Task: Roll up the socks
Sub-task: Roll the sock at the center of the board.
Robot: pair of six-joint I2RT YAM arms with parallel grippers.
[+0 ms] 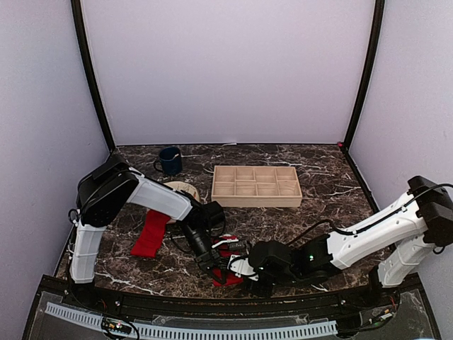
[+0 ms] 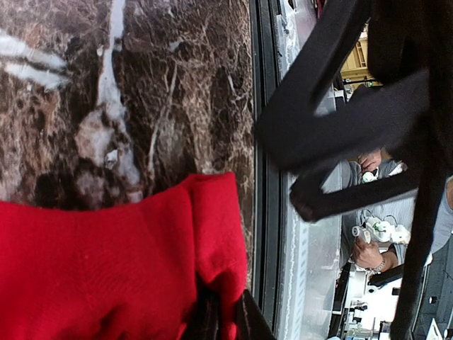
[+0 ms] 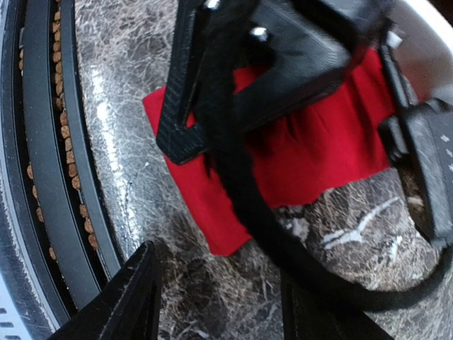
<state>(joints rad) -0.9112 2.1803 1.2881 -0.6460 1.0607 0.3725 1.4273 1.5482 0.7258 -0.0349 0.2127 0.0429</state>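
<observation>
Red sock [image 3: 311,156] sits on the bench [image 1: 325,205], near edge, centre. Left claw [image 2: 225,322] looks clenched on its hem, though its fingers are mostly cropped. Right claw [image 3: 216,283] hovers just over it, released, jaws apart. Second red sock [image 1: 149,235] lies flat further left, beside the left arm.

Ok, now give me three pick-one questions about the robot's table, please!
1. Where is the blue mug? A) left of the wooden tray B) inside it C) at the front edge
2. How many red socks? A) one B) two C) four
3. The right gripper is: A) open B) shut on a sock C) holding the mug
Answers: 1 A, it stands past the tray's left end. 2 B, left sock and front sock. 3 A, its fingers stand apart, empty.
</observation>
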